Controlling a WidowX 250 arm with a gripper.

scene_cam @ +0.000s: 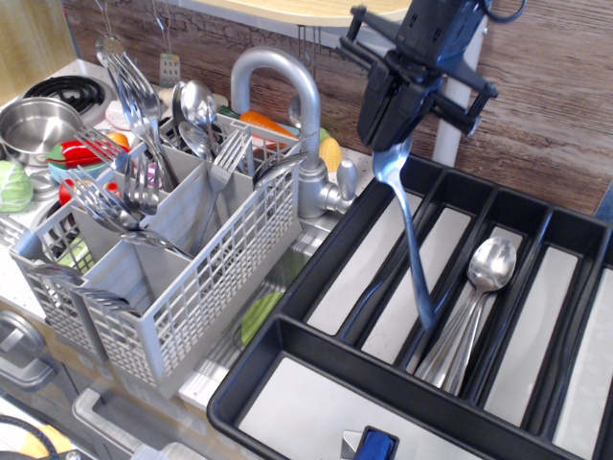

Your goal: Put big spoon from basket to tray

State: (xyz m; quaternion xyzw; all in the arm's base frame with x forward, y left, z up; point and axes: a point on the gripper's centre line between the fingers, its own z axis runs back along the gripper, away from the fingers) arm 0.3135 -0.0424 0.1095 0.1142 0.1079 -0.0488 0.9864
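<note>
- Black plastic fills the near right of our view: the tray sits tilted toward us, with one wide cross compartment at the front and long parallel slots with pale grey bottoms running back.
- Down at the very bottom edge we see a small blue object inside that cross compartment; we cannot tell what it is.
- In one of the middle long slots we see a few silver spoons already lying stacked, bowls toward the far end.
- To our near left stands the grey perforated basket, its square compartments holding forks and spoons upright, handles down.
- Above the tray hangs the big spoon, bowl up and handle down, leaning slightly so its tip sits low over the slot just left of the stacked spoons; we cannot tell whether the tip touches the tray.
- We see the gripper closed on the spoon's bowl end, pinching it from above; the fingers look narrow, with only the spoon between them.
- The black arm comes down from the top of the picture at a slant, wrist angled toward the left, with the spoon hanging below it.
- Behind the basket rises a curved silver faucet, beside the tray's far left corner.
- Farthest left we make out a steel pot and bright toy vegetables near a stove coil.
</note>
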